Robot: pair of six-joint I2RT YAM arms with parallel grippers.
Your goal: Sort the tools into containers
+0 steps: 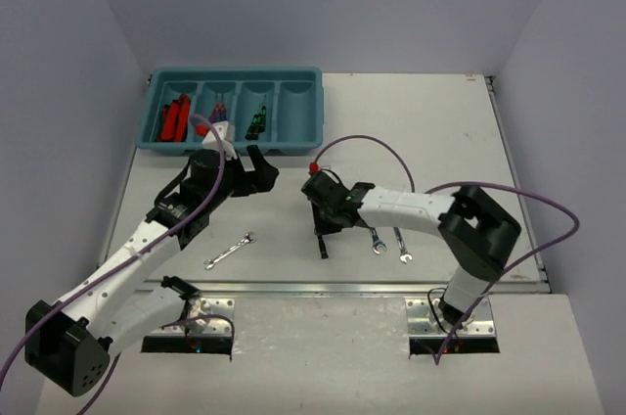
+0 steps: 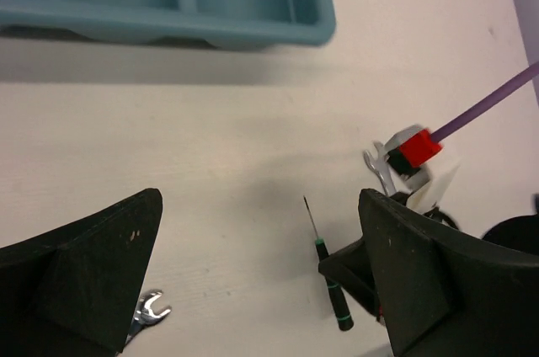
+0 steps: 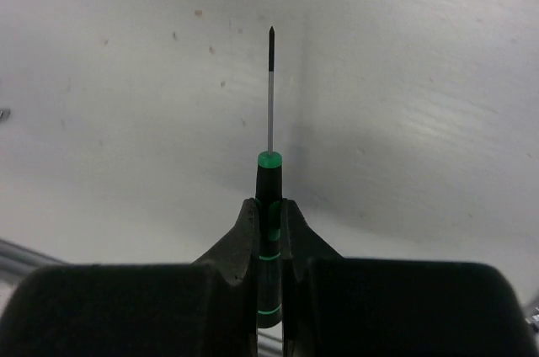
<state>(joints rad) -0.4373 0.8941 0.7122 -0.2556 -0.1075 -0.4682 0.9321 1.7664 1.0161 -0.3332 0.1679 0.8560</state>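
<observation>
Right wrist: our right gripper (image 3: 268,212) clamps the thin black-and-green screwdriver (image 3: 268,173) by its handle, shaft pointing straight ahead. Our left gripper (image 2: 257,277) gapes empty.

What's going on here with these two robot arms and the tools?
The right end effector is shut on a thin black-and-green screwdriver down at the white table. The left end effector hangs open near the teal plastic tray, which already holds red-handled pliers and a few screwdrivers. Three small silver wrenches lie loose on the table.
</observation>
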